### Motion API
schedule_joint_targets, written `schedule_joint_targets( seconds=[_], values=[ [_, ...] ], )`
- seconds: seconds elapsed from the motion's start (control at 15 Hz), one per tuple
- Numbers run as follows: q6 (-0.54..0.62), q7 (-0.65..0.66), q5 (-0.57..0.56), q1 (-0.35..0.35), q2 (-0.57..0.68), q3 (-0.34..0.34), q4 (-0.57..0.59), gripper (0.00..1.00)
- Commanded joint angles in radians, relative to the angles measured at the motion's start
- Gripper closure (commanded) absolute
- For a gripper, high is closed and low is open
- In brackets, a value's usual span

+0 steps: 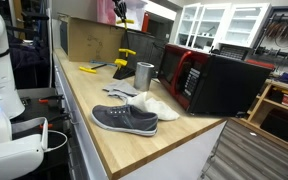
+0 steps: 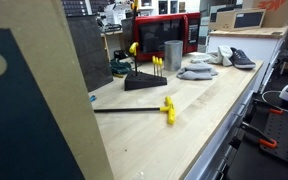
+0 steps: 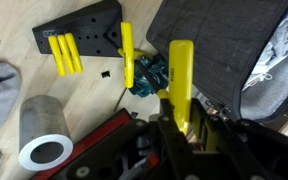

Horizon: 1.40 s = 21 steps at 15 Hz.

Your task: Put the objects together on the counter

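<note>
1. Wooden counter [image 1: 84,95] runs along a workshop wall, with a black-and-red microwave [image 1: 219,80] and a cardboard box [image 1: 89,40] standing on it.
2. In the wrist view the gripper [image 3: 180,117] points down at the counter, and its black fingers [image 3: 182,80] stand apart.
3. A yellow tool handle sits right between those fingers. They press on it and hold it.
4. Left of the fingertips in that view lies a black tool holder [image 3: 89,28], well below them, with yellow handles [image 3: 64,52] stuck in its near end.
5. Further left and back toward the wrist stands a metal cup [image 3: 42,125], upright with its mouth open.
6. Right of the fingers is a dark textured panel [image 3: 219,40], just beside the right-hand finger.
7. A grey shoe [image 1: 124,119] rests on the counter well apart from the gripper, past the cup.
8. In an exterior view a yellow-handled tool [image 2: 167,108] lies flat on the wood, also well apart, on the near side of the holder.
</note>
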Motion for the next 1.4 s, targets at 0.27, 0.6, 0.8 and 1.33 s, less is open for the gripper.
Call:
schedule_joint_targets(
  seconds=[0.27, 0.6, 0.8, 1.33],
  values=[
    [-0.226, 0.004, -0.166, -0.096, -0.245, 0.118, -0.121, 0.94],
    [-0.386, 0.01, -0.295, -0.142, -0.314, 0.175, -0.222, 0.94],
    [-0.466, 0.017, -0.362, -0.157, -0.311, 0.189, -0.288, 0.94],
    [-0.6, 0.03, -0.595, -0.191, -0.244, 0.158, -0.433, 0.94]
  ],
)
